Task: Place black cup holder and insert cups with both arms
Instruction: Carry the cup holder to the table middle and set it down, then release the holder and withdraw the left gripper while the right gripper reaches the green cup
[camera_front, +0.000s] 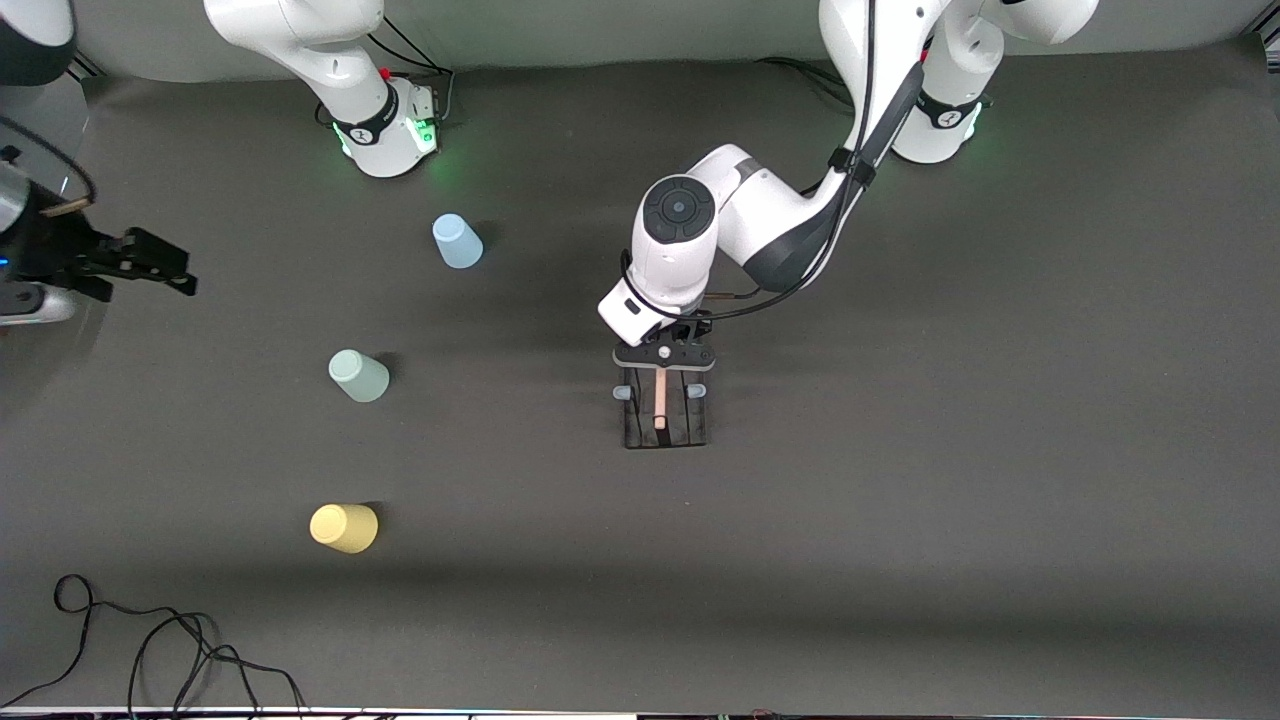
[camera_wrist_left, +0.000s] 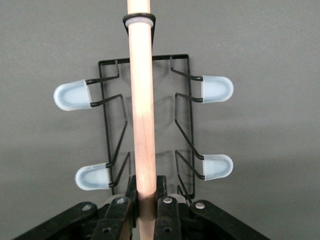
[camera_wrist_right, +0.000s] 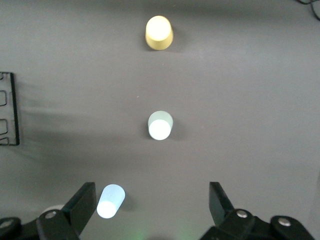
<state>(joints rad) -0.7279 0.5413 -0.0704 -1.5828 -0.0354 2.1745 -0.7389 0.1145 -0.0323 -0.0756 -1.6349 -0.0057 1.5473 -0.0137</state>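
Left pincer (camera_wrist_left: 145, 200) grips cup holder (camera_wrist_left: 147, 120) rod; no writing legible.

Even overhead light, soft shadows beside the cups (camera_front: 457, 241), sharp focus throughout.

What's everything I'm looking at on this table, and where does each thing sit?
black cup holder: one, black wire with a wooden rod handle and pale blue peg caps, mid-table, held by its handle.
light blue cup: one, upside down, toward the right arm's end, farthest of the cups from the front camera.
mint green cup: one, upside down, nearer the camera than the blue one.
pale yellow cup: one, upside down, nearest the camera.
cables: black, loose, at the table's near edge.
left gripper: black, shut on the rod handle.
right gripper: black, open, moving over the right arm's end of the table.
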